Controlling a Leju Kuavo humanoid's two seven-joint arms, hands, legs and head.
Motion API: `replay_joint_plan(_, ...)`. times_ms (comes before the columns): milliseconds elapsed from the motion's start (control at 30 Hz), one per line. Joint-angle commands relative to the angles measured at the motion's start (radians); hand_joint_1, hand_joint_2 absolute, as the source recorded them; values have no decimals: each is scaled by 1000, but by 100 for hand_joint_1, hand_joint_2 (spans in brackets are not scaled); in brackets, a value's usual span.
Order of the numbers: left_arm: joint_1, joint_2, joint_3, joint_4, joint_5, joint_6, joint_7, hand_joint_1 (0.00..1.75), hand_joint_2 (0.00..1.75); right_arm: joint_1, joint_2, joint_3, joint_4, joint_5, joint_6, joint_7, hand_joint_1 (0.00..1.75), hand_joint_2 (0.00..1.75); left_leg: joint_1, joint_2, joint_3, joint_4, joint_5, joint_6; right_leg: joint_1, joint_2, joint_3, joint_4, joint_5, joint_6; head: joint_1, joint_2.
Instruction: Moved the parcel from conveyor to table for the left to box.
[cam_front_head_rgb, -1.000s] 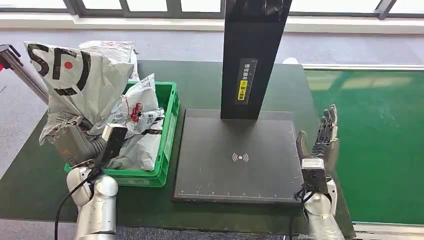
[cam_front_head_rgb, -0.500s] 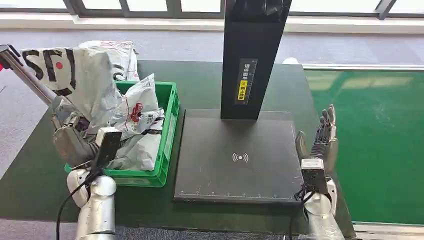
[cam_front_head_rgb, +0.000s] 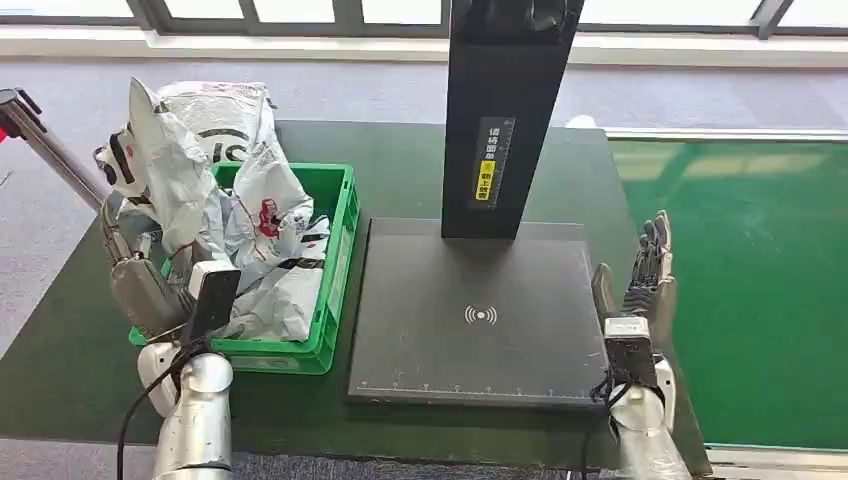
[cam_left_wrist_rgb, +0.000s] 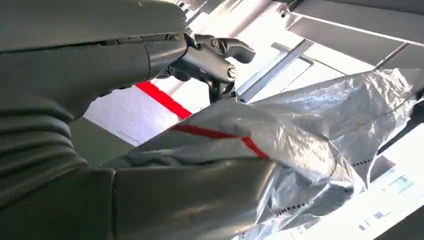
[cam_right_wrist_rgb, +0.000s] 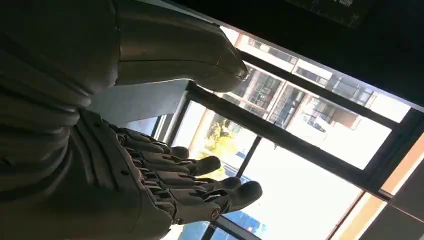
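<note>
Grey plastic parcel (cam_front_head_rgb: 165, 175), resting against the left hand (cam_front_head_rgb: 140, 285), is now over the crate (cam_front_head_rgb: 335, 255); boxing is nearly done, while the right hand (cam_front_head_rgb: 645, 275) is kept open.

a crumpled grey plastic parcel (cam_front_head_rgb: 165, 180) with black lettering and a red stripe stands upright over the left end of the green crate (cam_front_head_rgb: 338, 260), among other bagged parcels.

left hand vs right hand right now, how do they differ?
The left hand rests against a grey parcel; the right hand holds nothing. The left hand is at the green crate of parcels; the right hand is upright beside the black scan platform, near the green conveyor. The right hand's fingers are extended, slightly apart. Both are grey hands on silver arms.
</note>
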Motion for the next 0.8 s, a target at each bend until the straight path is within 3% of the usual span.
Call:
replay_joint_plan(33,9,-23,20,37,0,-1,1,0,0,-31,-11,-26,54,-2,1,2,0,175,0,2,5,-3,0,0,1,0,5,-4,0,-1,0,0)
replay_joint_plan(433,35,-23,15,2,52,-1,-56,0,0,-46,-17,-3,78,-19,-6,2,0,175,0,2,3,-2,0,0,0,1,3,-2,0,-1,0,0)
replay_joint_plan(633,120,7,-197,-167,205,-1,-105,0,0,-57,-14,-2,87,-20,-3,2,0,175,0,3,4,-2,-1,0,1,1,4,-3,0,-1,0,0)
replay_joint_plan(800,149,36,-291,-227,292,-1,-105,0,0,-63,-14,-3,89,-23,1,2,0,175,0,3,2,-1,-1,0,0,2,2,-1,0,-1,0,0)
